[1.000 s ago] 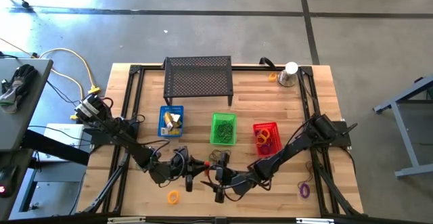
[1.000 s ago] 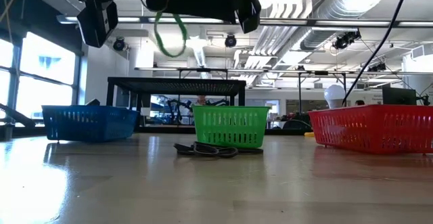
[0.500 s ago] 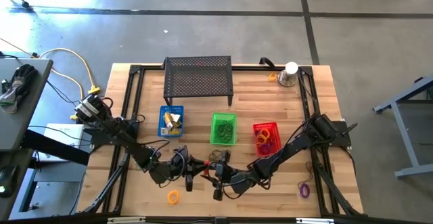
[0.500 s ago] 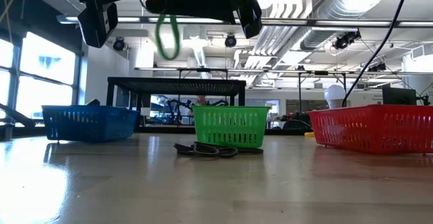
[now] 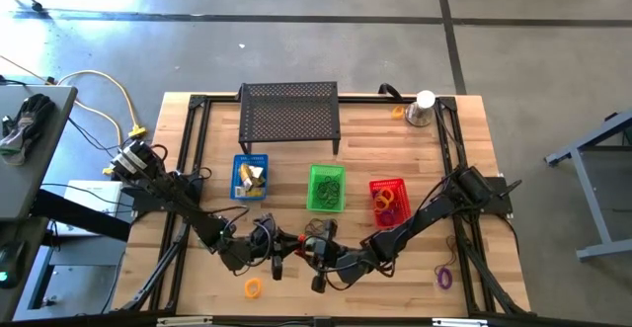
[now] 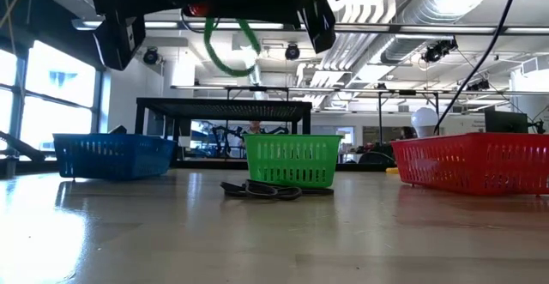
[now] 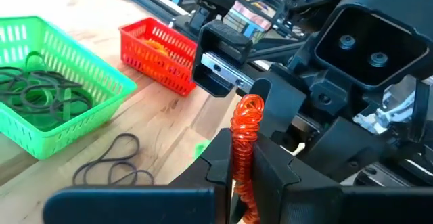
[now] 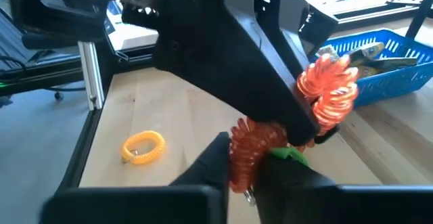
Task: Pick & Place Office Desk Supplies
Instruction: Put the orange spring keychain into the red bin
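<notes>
Bright, even daylight across the high view, strong white glare on the floor (image 5: 168, 1) at far left, soft shadows under the arms, low view backlit by windows (image 6: 51, 87) and ceiling lights (image 6: 377, 5), sheen on the counter (image 6: 274, 232), near fingers (image 7: 270, 173) blurred in the wrist views

Colour rundown: the worktop (image 5: 415, 159) is pale blond wood with plank lines, edged by a black frame. Upper middle of the high view, a black perforated shelf (image 5: 289, 113) with a dotted hole pattern. Three mesh-sided plastic baskets in a row: blue basket (image 5: 250, 177) with yellow blocks (image 5: 255, 176) inside, green basket (image 5: 326, 188) with dark loops, red basket (image 5: 387, 201) with orange stuff. Bright orange coiled loop (image 7: 245, 132) between black end effector fingers (image 7: 220, 158). A green loop (image 6: 225, 48) hangs in the low view. Yellow coiled loop (image 5: 254, 287) lower left, purple loop (image 5: 445, 277) lower right, black loops (image 6: 262, 190) on the wood, silver cup (image 5: 420, 114) with a white ball (image 5: 426, 99).
</notes>
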`<state>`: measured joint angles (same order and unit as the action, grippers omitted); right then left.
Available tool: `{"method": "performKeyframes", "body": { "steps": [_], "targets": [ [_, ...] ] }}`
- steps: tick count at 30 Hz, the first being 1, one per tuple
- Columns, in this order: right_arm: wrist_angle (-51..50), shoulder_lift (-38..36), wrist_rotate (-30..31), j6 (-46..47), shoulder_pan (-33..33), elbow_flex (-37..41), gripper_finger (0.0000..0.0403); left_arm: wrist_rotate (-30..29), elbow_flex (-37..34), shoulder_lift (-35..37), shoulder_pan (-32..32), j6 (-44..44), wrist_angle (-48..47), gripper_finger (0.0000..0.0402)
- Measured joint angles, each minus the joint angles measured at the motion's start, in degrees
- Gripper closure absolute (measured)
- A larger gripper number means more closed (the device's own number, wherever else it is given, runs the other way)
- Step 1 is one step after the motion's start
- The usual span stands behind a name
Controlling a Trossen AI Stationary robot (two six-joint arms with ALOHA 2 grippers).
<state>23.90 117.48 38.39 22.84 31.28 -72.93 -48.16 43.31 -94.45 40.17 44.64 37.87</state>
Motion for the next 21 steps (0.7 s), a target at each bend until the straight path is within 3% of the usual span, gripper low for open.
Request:
{"method": "performKeyframes", "body": {
  "steps": [8,13,21],
  "targets": [
    [-0.2,-0.1,-3.8,0.0,0.0,-0.1,0.0388,1.5,0.0,0.0,1.6,0.0,0.1,0.0372],
    [-0.3,-0.1,-6.4,-0.2,-0.1,-0.1,0.0390,2.4,0.0,0.0,1.6,-0.1,0.1,0.0347],
    [-0.5,-0.1,-21.8,-0.7,0.6,-0.1,0.0390,4.4,0.0,0.0,1.7,-0.2,0.1,0.0319]
  ]
}}
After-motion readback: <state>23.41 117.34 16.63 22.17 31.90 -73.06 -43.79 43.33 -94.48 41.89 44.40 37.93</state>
